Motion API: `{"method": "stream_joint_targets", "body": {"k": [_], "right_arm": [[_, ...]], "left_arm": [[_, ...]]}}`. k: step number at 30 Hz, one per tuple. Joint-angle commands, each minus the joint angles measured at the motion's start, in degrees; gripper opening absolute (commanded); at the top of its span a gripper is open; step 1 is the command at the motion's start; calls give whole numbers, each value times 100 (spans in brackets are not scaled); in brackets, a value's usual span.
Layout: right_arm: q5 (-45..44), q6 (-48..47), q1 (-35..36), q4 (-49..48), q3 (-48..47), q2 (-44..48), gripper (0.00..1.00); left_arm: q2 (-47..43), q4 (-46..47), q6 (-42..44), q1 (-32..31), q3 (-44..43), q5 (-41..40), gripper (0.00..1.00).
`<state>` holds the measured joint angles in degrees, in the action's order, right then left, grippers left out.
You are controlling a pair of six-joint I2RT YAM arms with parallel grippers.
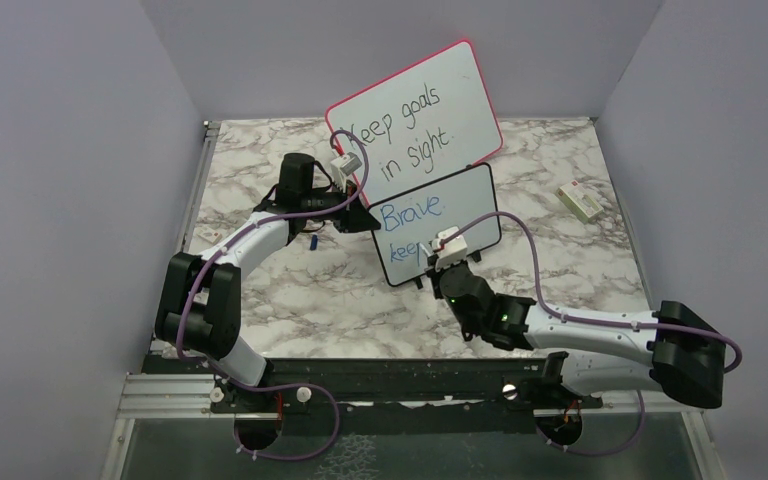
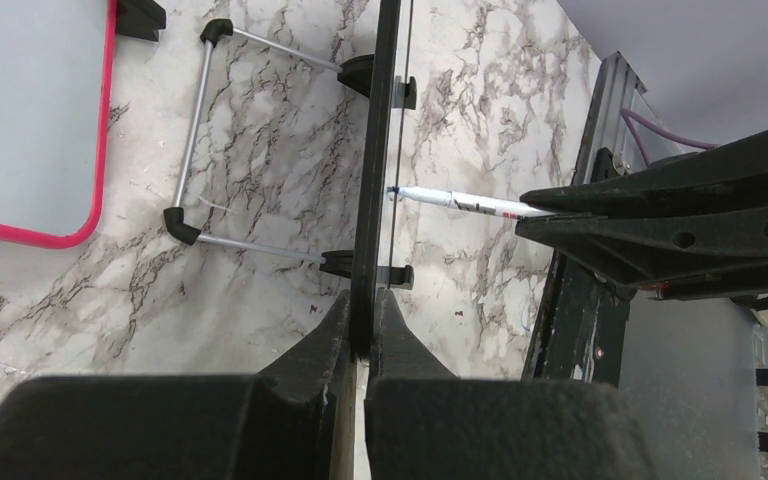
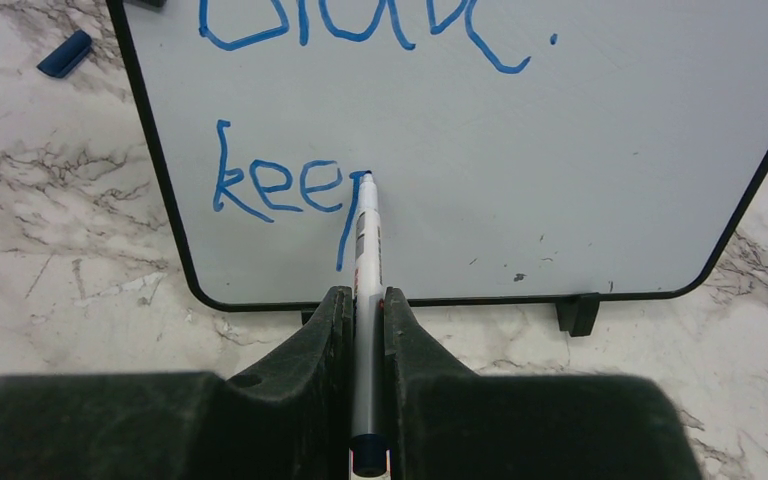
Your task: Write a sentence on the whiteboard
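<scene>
The small black-framed whiteboard stands upright on its feet at mid-table; the left wrist view shows it edge-on. My left gripper is shut on its left edge. On its face is the blue sentence: "Brave." above, "kee" and a half-formed "p" below. A white-barrelled marker sits between the fingers of my right gripper, which is shut on it. Its tip touches the whiteboard at the top of the "p" stroke.
A larger pink-framed board with black handwriting leans on a wire stand behind the small one. A blue marker cap lies left of the board. A small white box lies at far right.
</scene>
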<state>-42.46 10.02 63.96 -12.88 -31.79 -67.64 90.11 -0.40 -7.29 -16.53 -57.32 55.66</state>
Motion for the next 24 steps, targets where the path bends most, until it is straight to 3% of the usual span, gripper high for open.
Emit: {"method": "stream_joint_targets", "body": {"k": [1,24], "right_arm": [[-409,-31,-86,-166,103,114,1],[304,397,-104,612,-30,52,1]], "left_arm": [[69,-255,153,-69,10,-196,0],[69,-261,152,-76,10,-213,0]]}}
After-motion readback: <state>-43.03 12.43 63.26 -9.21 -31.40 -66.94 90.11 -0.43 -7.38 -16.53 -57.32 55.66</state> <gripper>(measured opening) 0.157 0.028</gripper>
